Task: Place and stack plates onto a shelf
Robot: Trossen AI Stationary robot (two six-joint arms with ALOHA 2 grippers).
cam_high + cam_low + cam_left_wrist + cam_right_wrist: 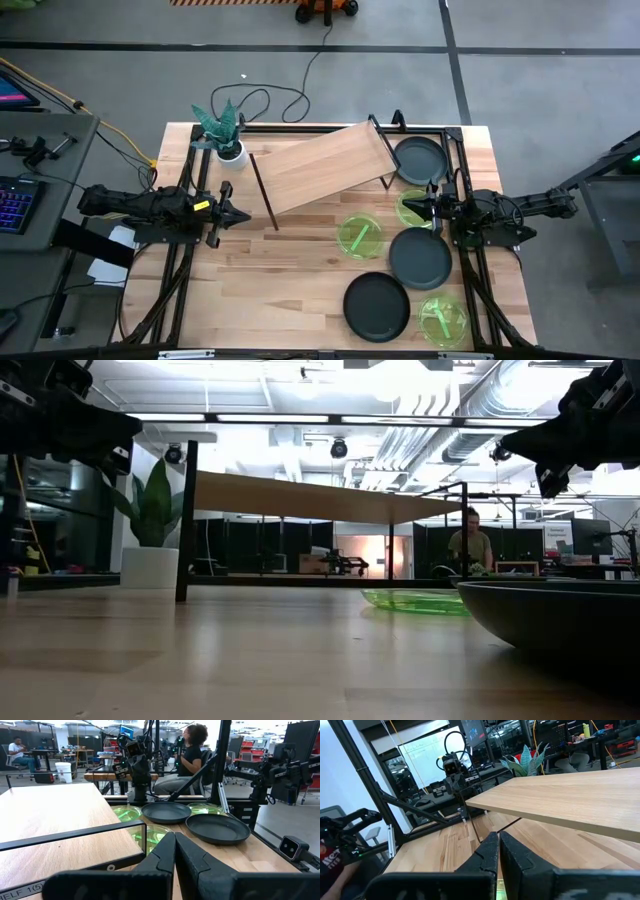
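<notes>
The shelf [320, 165] stands at the table's far middle on thin black legs, its board bare. Six plates lie on the tabletop to its right and near side. Three are dark grey [420, 158] [420, 257] [377, 306]. Three are green [361, 237] [443, 320] [403, 212]. My left gripper [245, 216] is shut and empty, raised above the table left of the shelf's near left leg. My right gripper [412, 208] is shut and empty, raised over the green plate beside the shelf's right end. Both sets of fingertips are together in the wrist views [175, 840] [498, 837].
A potted plant [225, 135] in a white pot stands at the shelf's far left corner. Black frame rails run along the table's left, right and far sides. People sit at desks in the room beyond [192, 750]. Bare tabletop [270, 290] lies at the near left.
</notes>
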